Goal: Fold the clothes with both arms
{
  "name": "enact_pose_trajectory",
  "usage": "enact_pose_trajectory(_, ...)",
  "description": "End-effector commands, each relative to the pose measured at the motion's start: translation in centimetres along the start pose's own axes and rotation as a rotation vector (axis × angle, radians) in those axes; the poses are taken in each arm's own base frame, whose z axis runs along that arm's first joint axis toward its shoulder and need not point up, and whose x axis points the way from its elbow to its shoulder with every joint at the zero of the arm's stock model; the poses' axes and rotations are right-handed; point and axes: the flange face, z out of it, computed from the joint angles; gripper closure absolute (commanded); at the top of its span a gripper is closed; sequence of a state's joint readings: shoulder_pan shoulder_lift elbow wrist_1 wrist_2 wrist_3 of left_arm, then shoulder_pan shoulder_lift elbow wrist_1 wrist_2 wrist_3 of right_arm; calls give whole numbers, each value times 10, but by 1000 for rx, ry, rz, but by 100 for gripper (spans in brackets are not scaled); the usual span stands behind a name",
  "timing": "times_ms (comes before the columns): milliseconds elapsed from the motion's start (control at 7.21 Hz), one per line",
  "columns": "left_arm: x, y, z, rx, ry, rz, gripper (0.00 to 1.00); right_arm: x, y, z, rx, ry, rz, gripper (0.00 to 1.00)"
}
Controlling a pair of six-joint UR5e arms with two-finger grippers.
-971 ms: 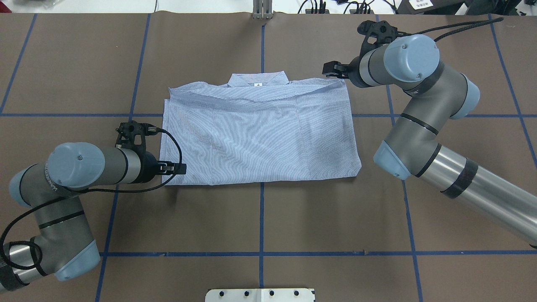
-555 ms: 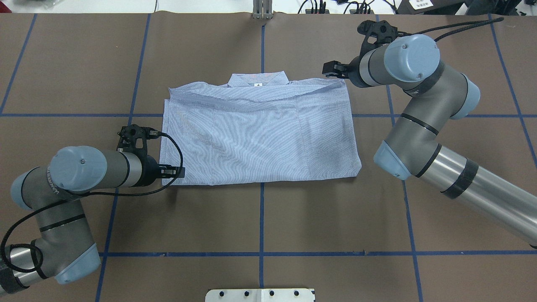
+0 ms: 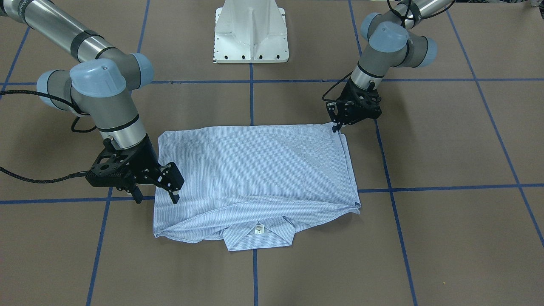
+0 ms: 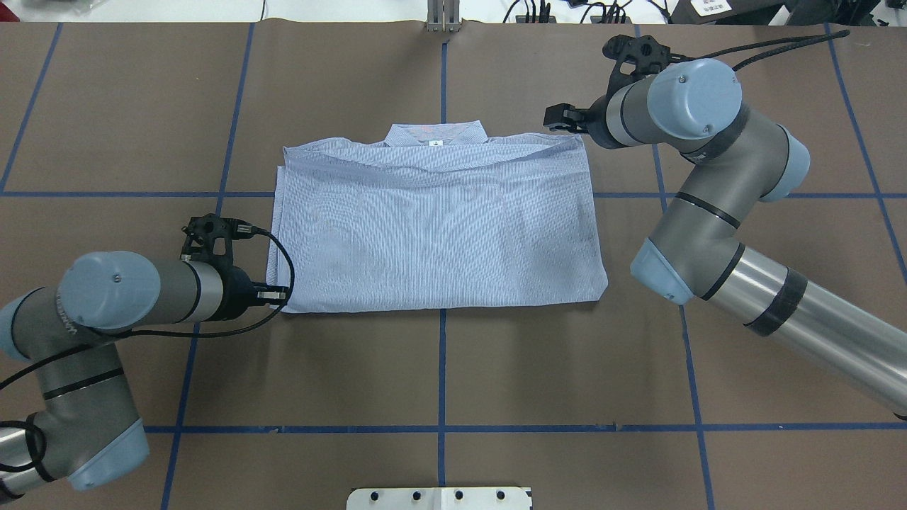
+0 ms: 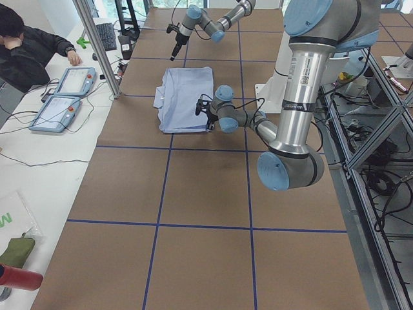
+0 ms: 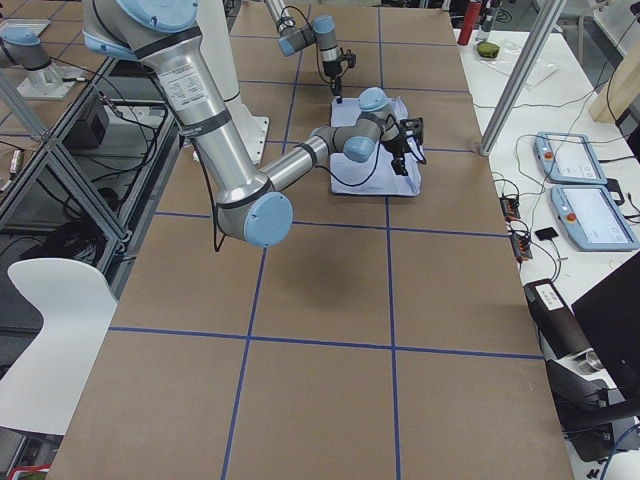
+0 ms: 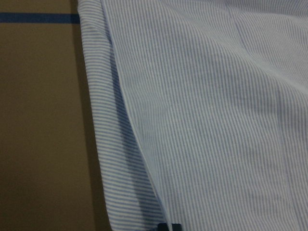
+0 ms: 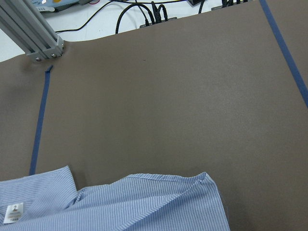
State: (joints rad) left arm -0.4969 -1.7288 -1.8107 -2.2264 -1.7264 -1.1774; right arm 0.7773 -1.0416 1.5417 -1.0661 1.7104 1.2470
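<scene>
The light-blue striped shirt (image 4: 439, 234) lies folded into a flat rectangle at mid-table, its collar and white label (image 4: 436, 134) at the far edge. It also shows in the front view (image 3: 255, 170). My left gripper (image 4: 282, 293) is low at the shirt's near left corner, also seen from the front (image 3: 338, 126). It looks shut on the fabric edge, and its wrist view is filled with shirt (image 7: 216, 120). My right gripper (image 3: 155, 196) is open at the far right corner, one finger over the edge, holding nothing. It also shows overhead (image 4: 556, 117).
The white pedestal base (image 3: 250, 34) stands at the near edge. An aluminium post (image 4: 443, 14) and cables sit at the far edge. An operator (image 5: 26, 39) and two pendant tablets (image 5: 64, 97) are beside the table. Blue tape lines (image 4: 443, 368) grid the brown table.
My left gripper has closed at the shirt's near left corner. The shirt lies almost unchanged. The right arm has not moved.
</scene>
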Motion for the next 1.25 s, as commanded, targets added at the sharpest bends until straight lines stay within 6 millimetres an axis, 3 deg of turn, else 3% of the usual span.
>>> enact_pose_trajectory(0, -29, 7, -23, 0, -24, 2, 100, 0, 1, 0, -1, 0, 3, 0)
enact_pose_trajectory(139, -52, -19, -22, 38, -73, 71, 100, -2, 1, 0, -2, -2, 2, 0)
enact_pose_trajectory(277, -84, -67, -22, 95, -136, 126, 100, -2, 2, 0, -3, -2, 1, 0)
enact_pose_trajectory(416, -102, -132, -11, 152, -193, 139, 100, -5, 5, 0, -6, -6, 3, 0)
enact_pose_trajectory(555, -106, -200, 11, 182, -244, 150, 100, -7, 7, -3, -5, -13, 1, 0)
enact_pose_trajectory(694, -99, -258, 34, 198, -280, 133, 100, -10, 9, -4, -7, -19, 0, 0)
enact_pose_trajectory(832, -74, -310, 48, 211, -293, 118, 100, -12, 12, -4, -10, -21, 7, 0)
enact_pose_trajectory(971, -56, -349, 52, 235, -288, 110, 100, -18, 16, -8, -13, -34, 6, 0)
enact_pose_trajectory(1110, -51, -362, 67, 253, -264, 119, 100, -23, 21, -11, -16, -45, 9, 0)
